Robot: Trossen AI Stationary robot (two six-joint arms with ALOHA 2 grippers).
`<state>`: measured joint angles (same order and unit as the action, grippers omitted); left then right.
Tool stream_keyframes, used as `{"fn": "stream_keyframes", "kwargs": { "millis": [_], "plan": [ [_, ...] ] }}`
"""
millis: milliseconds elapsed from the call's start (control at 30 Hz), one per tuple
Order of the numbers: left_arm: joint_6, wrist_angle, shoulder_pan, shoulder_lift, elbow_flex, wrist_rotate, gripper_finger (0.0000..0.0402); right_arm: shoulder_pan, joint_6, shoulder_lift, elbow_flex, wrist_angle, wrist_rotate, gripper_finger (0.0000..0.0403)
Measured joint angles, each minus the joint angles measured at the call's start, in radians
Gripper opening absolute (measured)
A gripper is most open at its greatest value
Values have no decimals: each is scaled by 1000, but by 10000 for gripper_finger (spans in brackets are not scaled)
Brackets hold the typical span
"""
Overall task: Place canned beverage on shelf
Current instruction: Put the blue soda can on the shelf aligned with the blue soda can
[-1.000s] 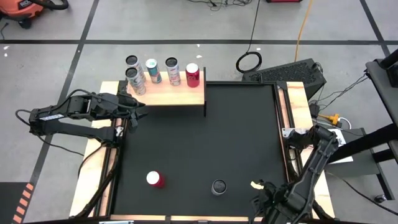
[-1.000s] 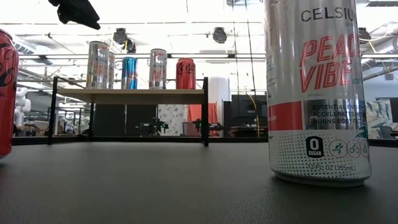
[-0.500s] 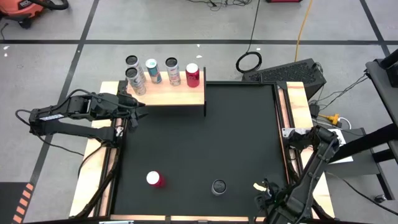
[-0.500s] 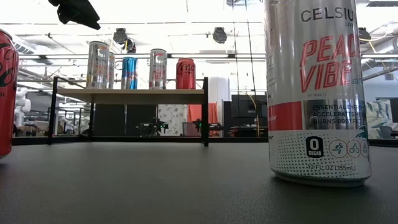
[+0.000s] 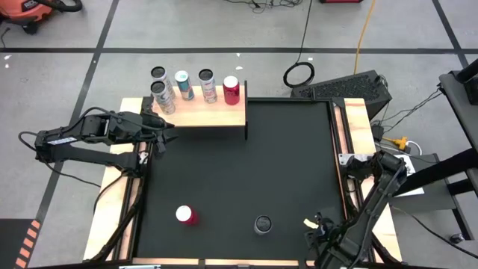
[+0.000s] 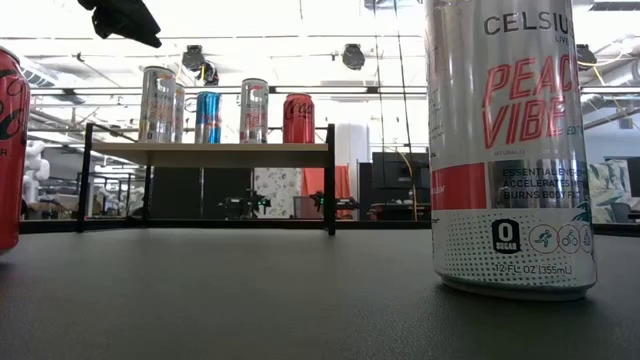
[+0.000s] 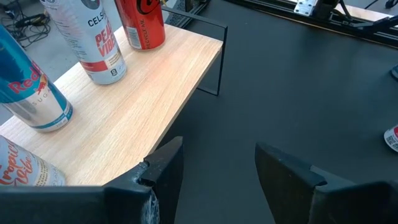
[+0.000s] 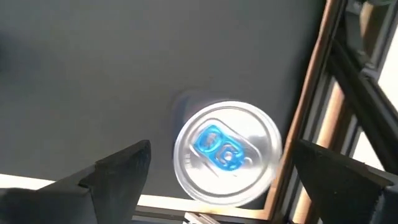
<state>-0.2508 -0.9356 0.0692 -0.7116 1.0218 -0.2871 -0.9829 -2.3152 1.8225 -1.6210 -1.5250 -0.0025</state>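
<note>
The pale wooden shelf (image 5: 209,113) stands on thin black legs at the table's far left, with several cans upright on it (image 7: 99,43). A red can (image 5: 185,215) and a silver Celsius can (image 5: 262,224) stand upright on the black table near its near edge; the silver can also shows in the low view (image 6: 505,150). My left gripper (image 7: 214,171) is open and empty at the shelf's near left corner (image 5: 158,131). My right gripper (image 5: 312,224) is open and empty, to the right of the silver can. The right wrist view shows another can's top (image 8: 227,152) between the fingers, farther off.
Wooden strips and black rails edge the table on the left (image 5: 123,194) and right (image 5: 351,149). The right half of the shelf board (image 7: 143,106) holds a silver can and a red can. The black tabletop (image 5: 291,164) lies between the shelf and the loose cans.
My right arm has shifted a little at the table's near right corner. The cans and my left arm have kept still.
</note>
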Motion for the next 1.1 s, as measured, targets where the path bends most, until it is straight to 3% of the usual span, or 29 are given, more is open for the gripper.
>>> {"fn": "stream_keyframes", "kwargs": {
  "millis": [367,867,1100],
  "plan": [
    [0,0,0,0,0,0,201,2,6,0,93,108,1,365],
    [-3,0,0,-1,0,0,201,8,35,-4,91,112,-45,204],
    [-4,0,0,-2,0,0,201,41,84,-38,94,87,-50,203]
  ]
}}
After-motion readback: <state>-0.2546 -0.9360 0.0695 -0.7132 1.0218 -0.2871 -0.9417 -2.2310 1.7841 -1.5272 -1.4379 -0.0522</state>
